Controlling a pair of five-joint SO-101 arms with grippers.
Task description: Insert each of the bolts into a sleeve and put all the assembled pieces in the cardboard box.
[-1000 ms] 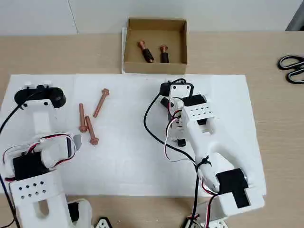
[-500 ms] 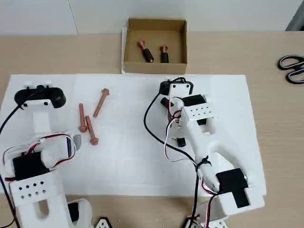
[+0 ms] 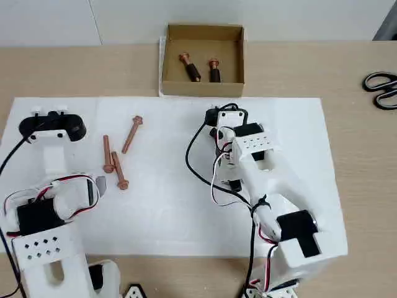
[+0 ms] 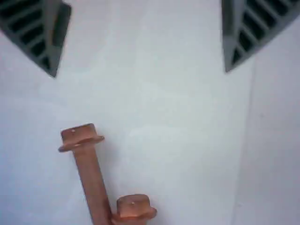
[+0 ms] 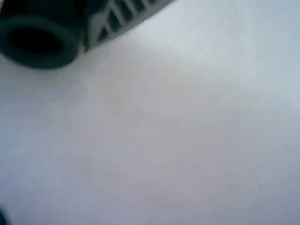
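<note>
From above, my left gripper [image 4: 140,68] sits at the left end of the white paper sheet [image 3: 161,205] that covers the light wooden table [image 3: 80,68]. My right gripper [image 3: 223,119] is near the sheet's middle, just short of the open brown cardboard box [image 3: 202,88] beyond the far edge. That view also shows 2 assembled pieces inside the box, each a copper bolt pushed into a black sleeve: 1 tilted [image 3: 190,68] and 1 more upright beside it [image 3: 214,71]. 3 loose copper-coloured bolts lie on the sheet between my arms: 1 slanted and apart [image 3: 132,134], and 2 close together [image 3: 107,154] [image 3: 119,171]. Black-handled scissors [image 3: 381,89] rest at the table's right edge. My left wrist camera adds that my left gripper is spread wide and holds nothing. It hangs over bare sheet, with 1 bolt's flanged head and shaft [image 4: 89,173] and a 2nd bolt's head [image 4: 133,208] close by. My right wrist camera shows a black cylindrical sleeve [image 5: 37,44], its hole facing the lens, right against a ribbed grey part of my right gripper. I cannot tell whether that gripper is clamping it.
</note>
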